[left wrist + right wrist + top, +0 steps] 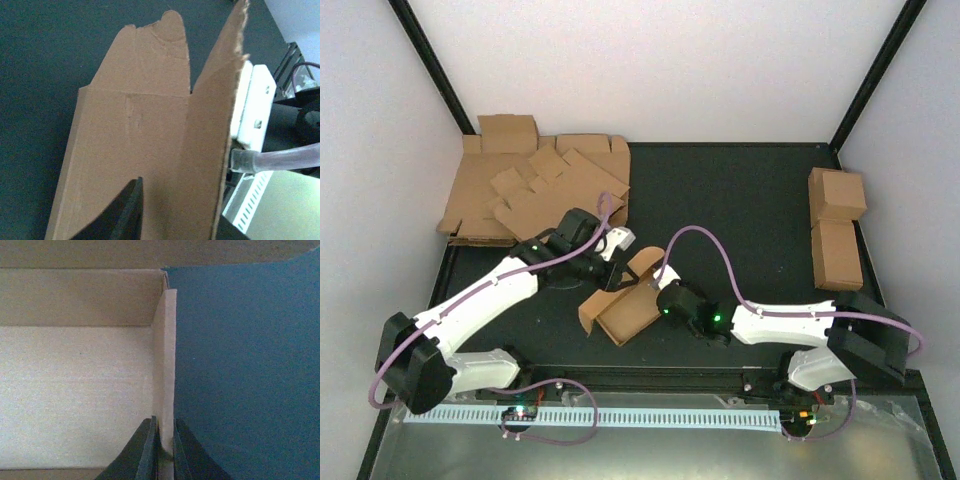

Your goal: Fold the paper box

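Note:
The paper box (pixel 625 308) is a brown cardboard sheet, part folded into a low tray, at the middle of the dark table. My right gripper (pixel 667 298) is at its right end. In the right wrist view the right gripper (pixel 165 450) is shut on an upright wall of the box (pixel 164 365). My left gripper (pixel 610 262) is at the box's far end. In the left wrist view the left gripper (pixel 180 215) straddles a raised side panel (pixel 205 150); one finger (pixel 127 210) lies inside the box and the other is mostly hidden behind the panel.
A stack of flat brown blanks (pixel 535 185) lies at the back left. Two finished brown cartons (pixel 837 195) (pixel 837 255) stand along the right edge. A white slotted cable tray (pixel 620 415) runs along the near edge. White walls enclose the table.

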